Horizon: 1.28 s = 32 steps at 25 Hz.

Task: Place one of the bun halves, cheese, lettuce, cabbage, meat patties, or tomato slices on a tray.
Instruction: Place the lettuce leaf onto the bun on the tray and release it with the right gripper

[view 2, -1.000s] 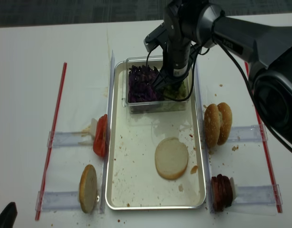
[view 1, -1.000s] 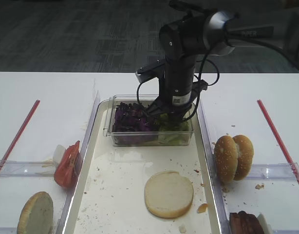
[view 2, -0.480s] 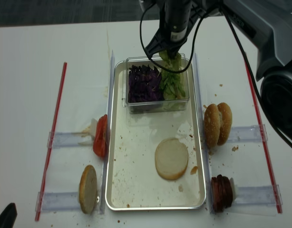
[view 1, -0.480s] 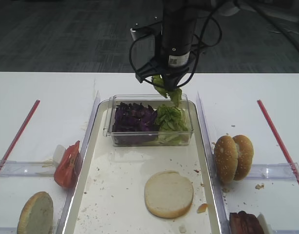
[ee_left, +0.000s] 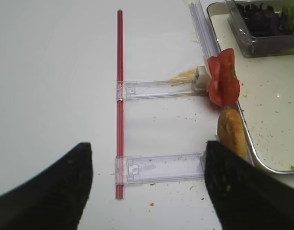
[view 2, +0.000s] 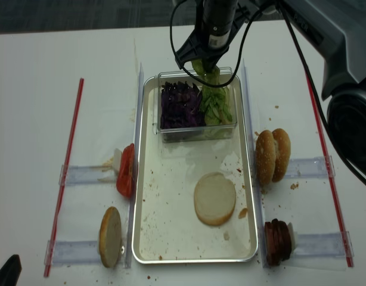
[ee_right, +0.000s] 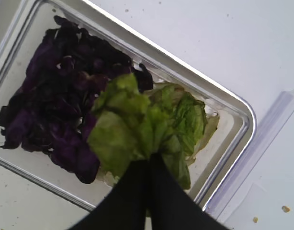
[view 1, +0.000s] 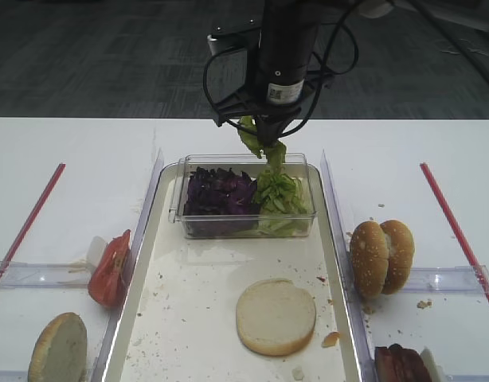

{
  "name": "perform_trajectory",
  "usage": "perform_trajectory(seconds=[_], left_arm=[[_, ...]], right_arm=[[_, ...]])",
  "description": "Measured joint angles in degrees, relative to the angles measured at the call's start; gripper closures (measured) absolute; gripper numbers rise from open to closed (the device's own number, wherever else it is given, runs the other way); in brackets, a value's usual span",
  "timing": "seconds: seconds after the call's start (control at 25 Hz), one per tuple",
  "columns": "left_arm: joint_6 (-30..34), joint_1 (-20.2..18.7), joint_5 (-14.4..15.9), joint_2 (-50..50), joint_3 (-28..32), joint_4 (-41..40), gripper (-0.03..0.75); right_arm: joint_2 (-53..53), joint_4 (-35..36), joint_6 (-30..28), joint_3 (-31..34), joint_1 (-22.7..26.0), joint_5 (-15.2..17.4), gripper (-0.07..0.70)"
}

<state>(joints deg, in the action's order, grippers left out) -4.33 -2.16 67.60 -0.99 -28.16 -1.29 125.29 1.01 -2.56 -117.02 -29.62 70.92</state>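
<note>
My right gripper (view 1: 264, 131) hangs above the clear tub (view 1: 174, 208), shut on a clump of green lettuce (view 1: 260, 148). In the right wrist view the leaves (ee_right: 137, 124) fan out from the closed black fingertips (ee_right: 132, 191) over purple cabbage (ee_right: 56, 110). More lettuce (view 1: 280, 195) lies in the tub beside the cabbage (view 1: 219, 195). The tub stands at the far end of the metal tray (view 1: 145, 263), and a cut-face bun half (view 1: 275, 316) lies on the tray floor. My left gripper (ee_left: 147, 187) is open over bare table near the front left, holding nothing.
Tomato slices (view 1: 109, 269) and a bun half (view 1: 59, 348) stand in clear holders left of the tray. Two seeded bun halves (view 1: 381, 256) and meat patties (view 1: 402, 364) stand on the right. Red strips (view 1: 25, 227) (view 1: 455, 227) run along both outer sides.
My right gripper has risen out of the tub with lettuce in it, then drifted slightly left. The left gripper has stayed put.
</note>
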Motion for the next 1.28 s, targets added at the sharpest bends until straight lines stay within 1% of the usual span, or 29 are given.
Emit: perform_trajectory(seconds=[0.12, 0.24, 0.6, 0.76, 1.08, 1.2, 1.28], left_arm=[[0.00, 0.00, 0.00, 0.00, 0.00, 0.00, 0.225], [0.00, 0.00, 0.00, 0.00, 0.00, 0.00, 0.225], [0.00, 0.00, 0.00, 0.00, 0.00, 0.00, 0.225], [0.00, 0.00, 0.00, 0.00, 0.00, 0.00, 0.225], [0.00, 0.00, 0.00, 0.00, 0.00, 0.00, 0.225], [0.00, 0.00, 0.00, 0.00, 0.00, 0.00, 0.225], [0.00, 0.00, 0.00, 0.00, 0.00, 0.00, 0.225]], right_arm=[[-0.47, 0.29, 0.14, 0.00, 0.00, 0.00, 0.591], [-2.98, 0.41, 0.18, 2.94, 0.00, -0.10, 0.591], [-11.52, 0.41, -0.58, 19.28, 0.00, -0.09, 0.591], [-14.76, 0.64, -0.58, 25.19, 0.00, -0.20, 0.591], [-17.70, 2.63, -0.68, 30.40, 0.00, -0.41, 0.591], [-18.12, 3.64, -0.80, 30.64, 0.00, -0.41, 0.591], [-18.12, 6.04, -1.92, 30.69, 0.00, -0.51, 0.591]])
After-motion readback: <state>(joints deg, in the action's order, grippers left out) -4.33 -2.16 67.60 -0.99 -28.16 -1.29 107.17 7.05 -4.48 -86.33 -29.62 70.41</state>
